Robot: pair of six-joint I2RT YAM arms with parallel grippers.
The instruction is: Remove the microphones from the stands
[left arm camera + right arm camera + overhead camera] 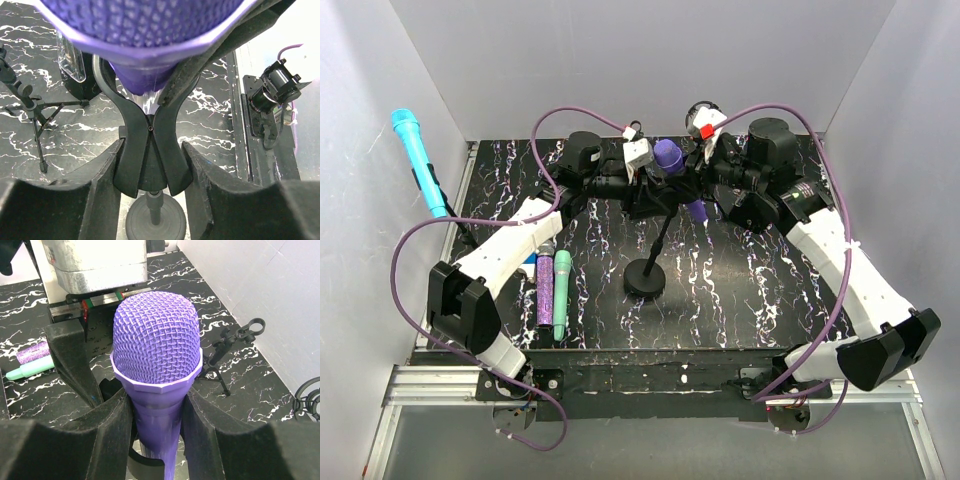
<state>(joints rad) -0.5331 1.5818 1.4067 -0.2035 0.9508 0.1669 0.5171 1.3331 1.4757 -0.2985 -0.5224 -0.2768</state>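
Note:
A purple microphone (668,154) sits tilted in the black clip (132,130) of a round-based stand (644,278) at mid table. Its mesh head fills the right wrist view (156,335) and the top of the left wrist view (145,20). My right gripper (157,400) is shut on the microphone's body just under the head, above the clip band (145,462). My left gripper (150,155) is shut on the clip from both sides, with the stand's pole and base (155,225) below it. In the top view both grippers (645,195) (698,175) meet over the stand.
A cyan microphone (417,160) stands on a stand by the left wall. A teal microphone (562,290) and a glittery purple one (547,290) lie at the left of the table. A small tripod stand (235,342) is on the mat. Walls close three sides.

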